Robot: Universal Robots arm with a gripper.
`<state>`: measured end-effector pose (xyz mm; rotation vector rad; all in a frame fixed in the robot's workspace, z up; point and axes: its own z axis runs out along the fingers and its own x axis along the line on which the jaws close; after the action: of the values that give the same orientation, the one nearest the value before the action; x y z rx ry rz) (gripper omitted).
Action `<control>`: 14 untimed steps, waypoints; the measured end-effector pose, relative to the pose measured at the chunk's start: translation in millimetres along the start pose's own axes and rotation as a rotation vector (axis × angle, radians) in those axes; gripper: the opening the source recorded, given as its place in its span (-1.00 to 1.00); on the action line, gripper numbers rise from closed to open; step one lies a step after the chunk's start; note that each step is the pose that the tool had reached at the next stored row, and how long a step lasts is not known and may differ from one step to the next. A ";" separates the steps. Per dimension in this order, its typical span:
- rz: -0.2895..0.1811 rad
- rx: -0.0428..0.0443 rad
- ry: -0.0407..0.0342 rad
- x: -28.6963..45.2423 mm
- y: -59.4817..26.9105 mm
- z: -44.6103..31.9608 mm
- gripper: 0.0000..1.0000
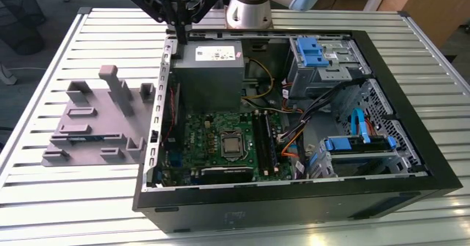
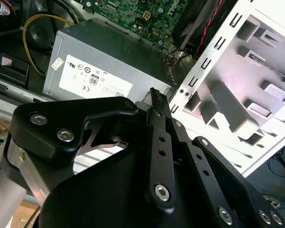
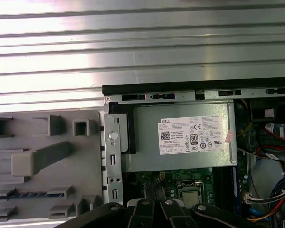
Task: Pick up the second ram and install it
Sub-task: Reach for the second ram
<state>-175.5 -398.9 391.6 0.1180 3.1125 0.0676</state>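
Note:
The second ram (image 1: 79, 138) lies on edge in a slot of the grey tray (image 1: 81, 116), at the exterior view's left of the open computer case; in the first wrist view the ram (image 3: 26, 194) is a dark blue strip. My gripper (image 1: 180, 36) hangs high over the case's far left corner, above the grey power supply (image 1: 209, 70) and well away from the ram. Its fingers are shut together with nothing between them, as the gripper (image 2: 156, 97) looks in the second wrist view. The black memory slots (image 1: 264, 141) run beside the processor socket (image 1: 231, 143) on the green motherboard.
The black case wall (image 1: 294, 202) rims the motherboard. Drive cages with blue latches (image 1: 316, 53) and bundled cables (image 1: 323, 103) crowd the exterior view's right half. Upright grey blocks (image 1: 114, 86) stand on the tray. Everything rests on a slatted metal table (image 1: 44, 191).

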 end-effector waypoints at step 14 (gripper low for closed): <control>0.000 0.0000 0.0000 7.1 -0.5 0.2 -0.79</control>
<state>-182.6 -398.9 391.2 0.1180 3.1125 0.0677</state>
